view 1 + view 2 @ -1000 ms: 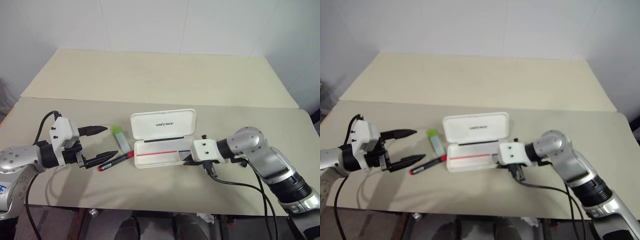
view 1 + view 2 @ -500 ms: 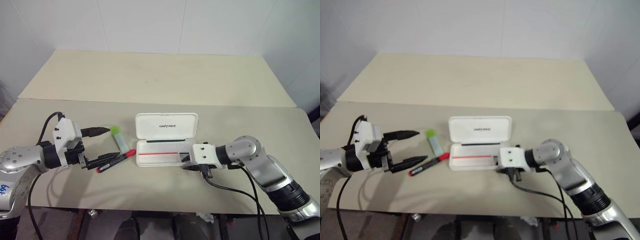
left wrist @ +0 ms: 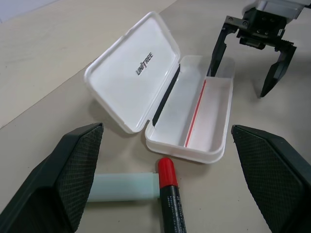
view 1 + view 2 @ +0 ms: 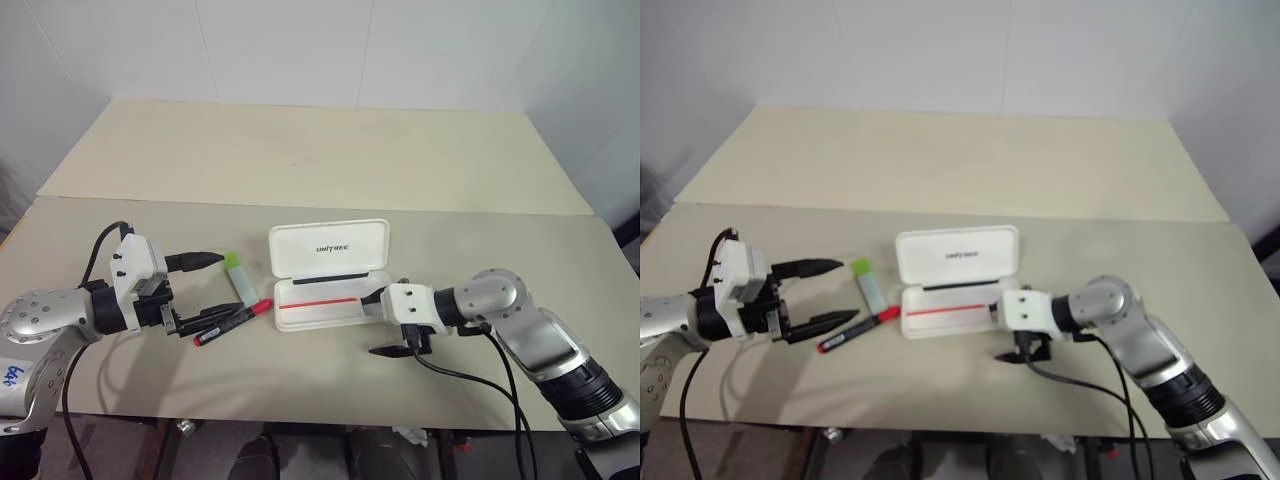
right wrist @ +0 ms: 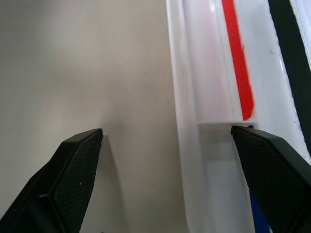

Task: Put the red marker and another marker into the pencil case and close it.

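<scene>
Waiting on both pens | head view: case (image 4: 330,275) lies lid-up on the tan table (image 4: 300,160) under white walls; red marker (image 4: 232,322) and green marker (image 4: 240,279) just left of it, nothing packed | left wrist: left gripper (image 4: 198,292) spread before the pens | right wrist: right gripper (image 4: 385,322) spread at the case's right end, empty

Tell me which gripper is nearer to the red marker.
Left. The left gripper stands open right at the red marker, its lower finger beside the barrel. The right gripper is open at the far end of the pencil case.
</scene>
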Available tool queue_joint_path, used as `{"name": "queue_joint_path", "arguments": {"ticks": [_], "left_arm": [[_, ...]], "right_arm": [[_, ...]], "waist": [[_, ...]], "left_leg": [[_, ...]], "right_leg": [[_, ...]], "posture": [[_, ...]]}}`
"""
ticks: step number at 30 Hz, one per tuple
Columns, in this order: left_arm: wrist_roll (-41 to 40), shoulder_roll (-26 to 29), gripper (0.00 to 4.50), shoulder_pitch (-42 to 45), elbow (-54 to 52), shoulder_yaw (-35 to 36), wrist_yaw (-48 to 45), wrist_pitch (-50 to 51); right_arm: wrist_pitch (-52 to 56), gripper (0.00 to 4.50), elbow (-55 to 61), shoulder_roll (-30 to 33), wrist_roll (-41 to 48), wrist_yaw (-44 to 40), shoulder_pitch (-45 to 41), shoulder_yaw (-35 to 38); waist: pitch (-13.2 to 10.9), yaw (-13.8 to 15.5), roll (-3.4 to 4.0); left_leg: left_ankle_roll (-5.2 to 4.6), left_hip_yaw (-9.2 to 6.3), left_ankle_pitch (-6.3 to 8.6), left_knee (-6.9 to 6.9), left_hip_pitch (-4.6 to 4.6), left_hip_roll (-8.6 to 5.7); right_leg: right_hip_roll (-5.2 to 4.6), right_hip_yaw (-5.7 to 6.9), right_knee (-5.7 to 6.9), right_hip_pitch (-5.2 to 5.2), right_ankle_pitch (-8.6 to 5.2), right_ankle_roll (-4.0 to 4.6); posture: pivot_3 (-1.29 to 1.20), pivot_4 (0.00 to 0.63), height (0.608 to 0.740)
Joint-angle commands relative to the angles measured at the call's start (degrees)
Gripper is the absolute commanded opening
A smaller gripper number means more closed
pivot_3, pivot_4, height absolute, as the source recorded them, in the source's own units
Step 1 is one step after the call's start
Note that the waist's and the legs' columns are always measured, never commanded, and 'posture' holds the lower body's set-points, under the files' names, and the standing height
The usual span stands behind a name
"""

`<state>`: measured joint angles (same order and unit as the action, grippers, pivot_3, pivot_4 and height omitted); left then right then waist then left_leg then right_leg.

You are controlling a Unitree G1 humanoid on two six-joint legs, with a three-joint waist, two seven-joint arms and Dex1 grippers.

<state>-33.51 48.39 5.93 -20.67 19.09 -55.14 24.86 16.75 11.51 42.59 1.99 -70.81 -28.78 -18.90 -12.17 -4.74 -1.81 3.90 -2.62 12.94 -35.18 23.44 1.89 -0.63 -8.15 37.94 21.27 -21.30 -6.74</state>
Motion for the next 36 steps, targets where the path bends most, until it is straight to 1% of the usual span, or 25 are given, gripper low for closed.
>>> {"name": "queue_joint_path", "arguments": {"ticks": [1,6,11,18,24,27,31,36], "left_arm": [[-0.1,-0.3,4.50,-0.1,-0.5,0.5,0.0,-1.2],[-0.2,-0.5,4.50,-0.7,-1.1,0.8,0.4,-1.1],[-0.2,-0.8,4.50,-1.2,-1.3,0.8,0.8,-1.2],[0.6,-2.0,4.50,-2.2,-2.6,1.4,4.3,-0.9],[-0.6,-2.4,4.50,-9.9,-6.5,4.3,7.3,2.7],[-0.8,-2.0,4.50,-12.4,-6.8,3.1,6.5,3.9],[-1.7,-2.6,4.50,-12.7,-6.7,1.7,6.3,5.3],[2.1,-1.6,4.50,-13.0,-2.7,-1.7,4.7,4.2]], "right_arm": [[0.2,4.48,2.2,1.3,2.6,-1.1,-0.3,2.6],[-0.3,4.48,2.7,1.9,7.3,-3.0,-0.4,5.5],[-5.2,4.48,0.8,1.7,12.2,-5.3,-0.2,9.2],[-9.0,4.48,-5.1,-0.1,14.0,-3.5,-2.8,12.2],[-9.0,4.48,-10.3,-0.3,16.6,-3.6,-5.3,15.3],[-8.4,4.48,-12.9,-1.3,18.5,-3.7,-6.7,16.3],[-10.2,4.48,-16.5,-2.4,18.6,-4.1,-7.4,16.5],[-11.1,4.48,-18.2,-2.2,18.0,-4.6,-7.1,16.3]], "waist": [[0.0,0.0,0.00],[0.0,0.0,0.00],[0.0,0.0,0.00],[0.0,0.0,0.00],[0.0,-0.1,0.01],[0.0,-0.1,0.01],[0.0,0.1,0.00],[0.0,0.0,0.02]], "left_leg": [[0.00,0.00,0.00,0.00,0.00,0.00],[0.00,0.00,0.00,0.00,0.00,0.00],[0.00,0.00,0.00,0.00,-0.01,0.00],[0.00,-0.01,0.00,-0.01,-0.08,0.00],[-0.01,0.01,0.01,0.03,-0.10,0.04],[-0.01,0.01,0.01,0.03,-0.11,0.04],[-0.02,-0.04,0.01,-0.01,-0.20,0.02],[-0.02,-0.04,0.01,-0.01,-0.21,-0.03]], "right_leg": [[0.00,0.00,0.00,0.00,0.00,0.00],[-0.01,0.00,0.00,0.00,0.00,0.00],[-0.01,0.01,0.00,-0.03,0.00,0.00],[-0.01,0.00,0.00,-0.11,0.00,0.00],[-0.03,-0.01,-0.05,-0.13,0.00,0.00],[-0.02,-0.01,-0.04,-0.13,0.00,0.00],[-0.02,0.02,-0.05,-0.29,0.00,0.00],[-0.05,0.03,-0.13,-0.33,0.00,-0.01]], "posture": [[0.00,0.150,0.740],[0.00,0.150,0.740],[0.00,0.150,0.740],[0.00,0.150,0.740],[0.00,0.150,0.740],[0.00,0.150,0.740],[0.00,0.150,0.740],[0.00,0.150,0.740]]}}
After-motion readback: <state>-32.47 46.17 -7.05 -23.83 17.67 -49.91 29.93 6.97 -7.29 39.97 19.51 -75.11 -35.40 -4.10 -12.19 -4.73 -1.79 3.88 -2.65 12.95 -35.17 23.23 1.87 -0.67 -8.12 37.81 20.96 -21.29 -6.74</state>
